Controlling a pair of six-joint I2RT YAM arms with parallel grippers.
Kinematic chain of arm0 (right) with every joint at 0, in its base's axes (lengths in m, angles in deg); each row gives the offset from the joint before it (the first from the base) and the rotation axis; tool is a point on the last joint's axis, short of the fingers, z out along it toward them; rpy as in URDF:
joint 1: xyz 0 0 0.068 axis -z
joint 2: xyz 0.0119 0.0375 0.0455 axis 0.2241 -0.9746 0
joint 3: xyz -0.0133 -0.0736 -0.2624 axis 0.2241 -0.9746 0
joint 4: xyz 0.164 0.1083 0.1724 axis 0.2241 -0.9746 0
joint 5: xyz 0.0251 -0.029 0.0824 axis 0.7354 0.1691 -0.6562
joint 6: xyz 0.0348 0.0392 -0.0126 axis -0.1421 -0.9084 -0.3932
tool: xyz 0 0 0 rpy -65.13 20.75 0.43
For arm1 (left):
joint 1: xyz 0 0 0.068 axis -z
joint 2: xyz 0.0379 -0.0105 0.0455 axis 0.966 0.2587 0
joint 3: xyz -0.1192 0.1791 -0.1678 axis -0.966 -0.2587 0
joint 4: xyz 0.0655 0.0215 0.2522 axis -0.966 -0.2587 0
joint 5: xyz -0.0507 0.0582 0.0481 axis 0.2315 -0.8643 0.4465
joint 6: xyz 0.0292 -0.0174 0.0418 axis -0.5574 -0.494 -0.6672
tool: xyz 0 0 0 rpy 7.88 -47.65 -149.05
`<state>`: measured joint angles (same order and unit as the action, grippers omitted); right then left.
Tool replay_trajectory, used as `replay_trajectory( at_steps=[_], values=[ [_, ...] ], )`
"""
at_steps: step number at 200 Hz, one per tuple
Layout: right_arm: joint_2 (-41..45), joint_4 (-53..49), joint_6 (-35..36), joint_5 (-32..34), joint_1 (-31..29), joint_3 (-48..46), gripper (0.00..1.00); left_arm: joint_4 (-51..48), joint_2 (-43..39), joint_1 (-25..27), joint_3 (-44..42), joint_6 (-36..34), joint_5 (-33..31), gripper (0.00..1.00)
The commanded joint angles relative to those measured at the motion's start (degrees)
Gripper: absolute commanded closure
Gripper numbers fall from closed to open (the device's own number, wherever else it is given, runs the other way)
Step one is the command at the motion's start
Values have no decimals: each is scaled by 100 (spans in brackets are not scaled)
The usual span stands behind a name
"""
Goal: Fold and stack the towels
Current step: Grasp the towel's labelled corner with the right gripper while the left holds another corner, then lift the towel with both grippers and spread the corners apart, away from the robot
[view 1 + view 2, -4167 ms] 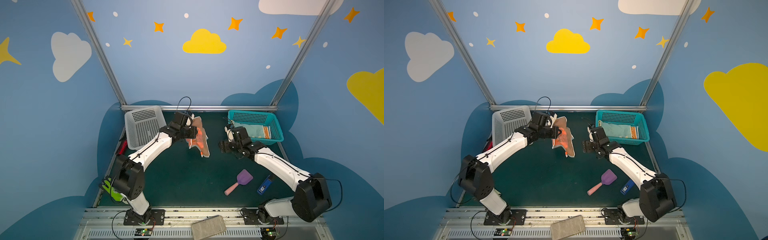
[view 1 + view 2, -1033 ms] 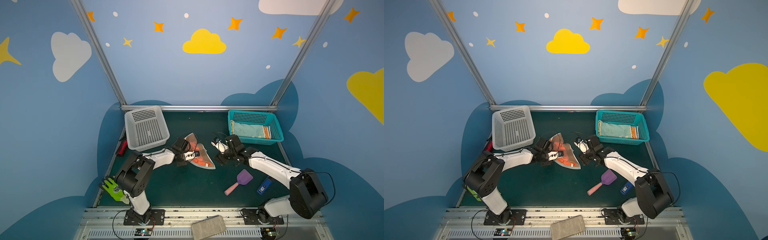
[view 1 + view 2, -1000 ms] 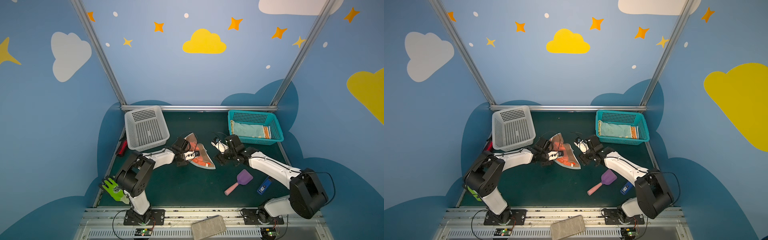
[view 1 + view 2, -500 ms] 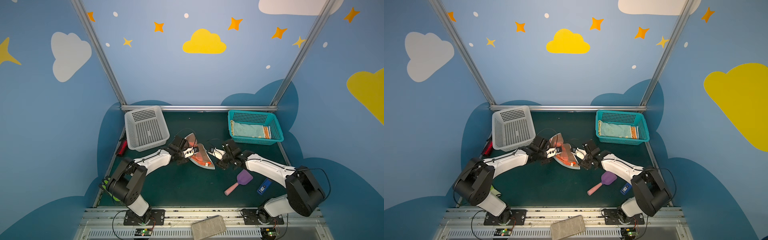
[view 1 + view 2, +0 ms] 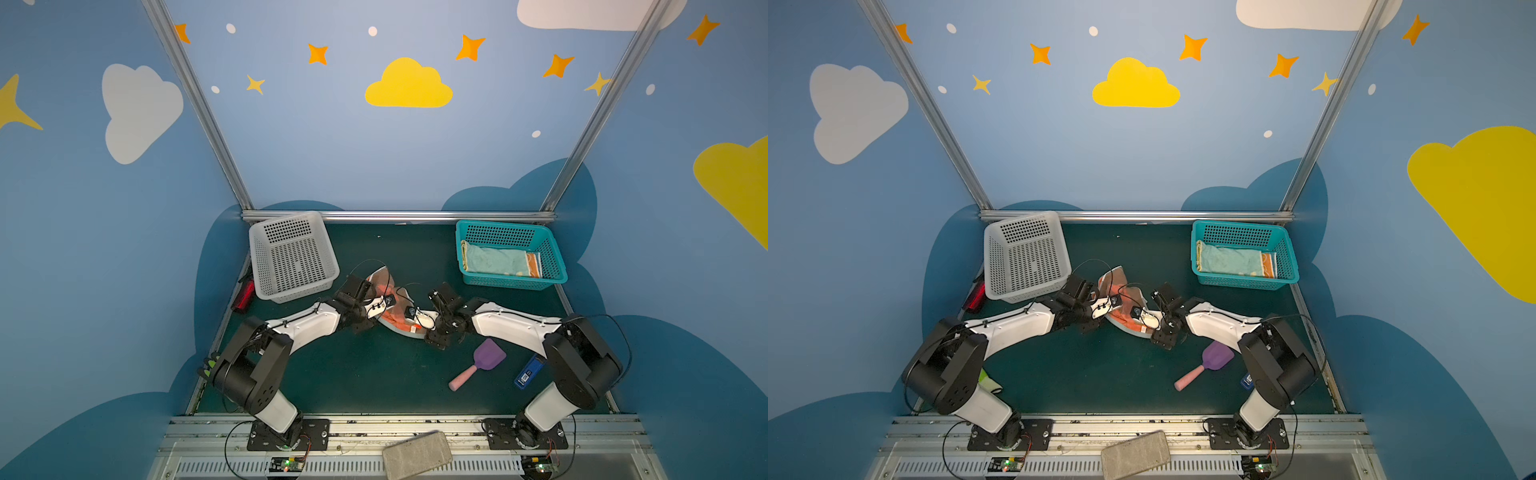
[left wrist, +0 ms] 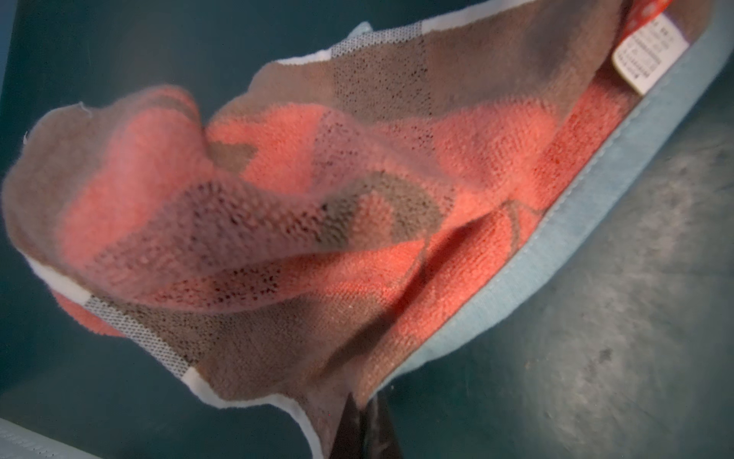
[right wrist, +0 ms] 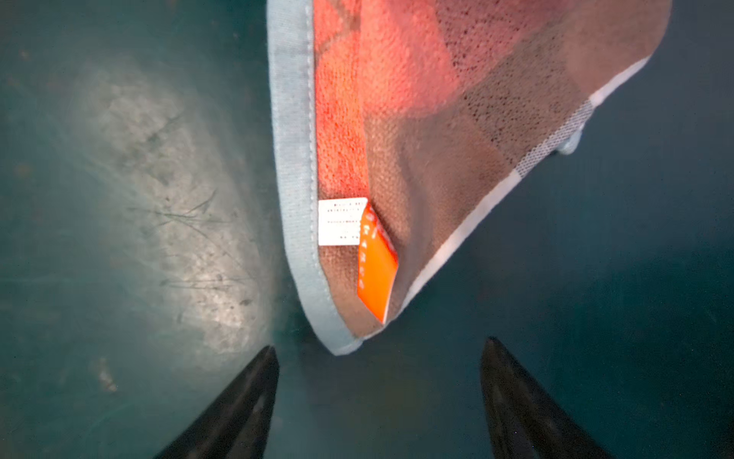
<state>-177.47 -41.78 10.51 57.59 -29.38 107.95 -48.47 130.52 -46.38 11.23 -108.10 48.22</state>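
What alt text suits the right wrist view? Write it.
The corner of a salmon-and-brown towel, edged in pale blue with a white label and orange tag, sits just ahead of the open, empty right hand over the dark green table.

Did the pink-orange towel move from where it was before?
Yes. The towel has dropped toward the front, from beside the grey basket to past its near corner.

On the dark green counter [image 5: 374,374], a grey perforated plastic basket [image 5: 291,257] sits far left and a teal mesh basket [image 5: 511,282] far right. A purple scoop with pink handle [image 5: 488,358] and a small blue box [image 5: 528,372] lie near right.
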Motion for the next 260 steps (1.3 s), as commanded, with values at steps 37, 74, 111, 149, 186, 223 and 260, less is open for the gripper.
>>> replay_trajectory(
  at_steps=[37, 74, 111, 149, 186, 223, 260],
  values=[
    [285, 105, -1262, 694, -612, 301, 24, -55, -168, -497, -13, -147, 534, 97],
    [432, 1120, -1926, 780, -740, -169, 24, -125, -332, -809, -44, -544, 877, 97],
    [127, 2172, -2024, 918, -944, -802, 24, -122, -343, -900, 18, -527, 1143, 97],
    [-274, 2800, -2130, 1017, -1254, -1010, 24, -131, -289, -887, 35, -501, 1275, 97],
    [-575, 3183, -2250, 1016, -1349, -973, 24, -158, -332, -888, 36, -442, 1239, 97],
    [-791, 3330, -2340, 1595, -1276, -990, 27, -210, -453, -892, 27, -420, 1110, 97],
    [-667, 3371, -2340, 1522, -1150, -1152, 34, -202, -566, -897, 36, -326, 1003, 97]
  ],
)
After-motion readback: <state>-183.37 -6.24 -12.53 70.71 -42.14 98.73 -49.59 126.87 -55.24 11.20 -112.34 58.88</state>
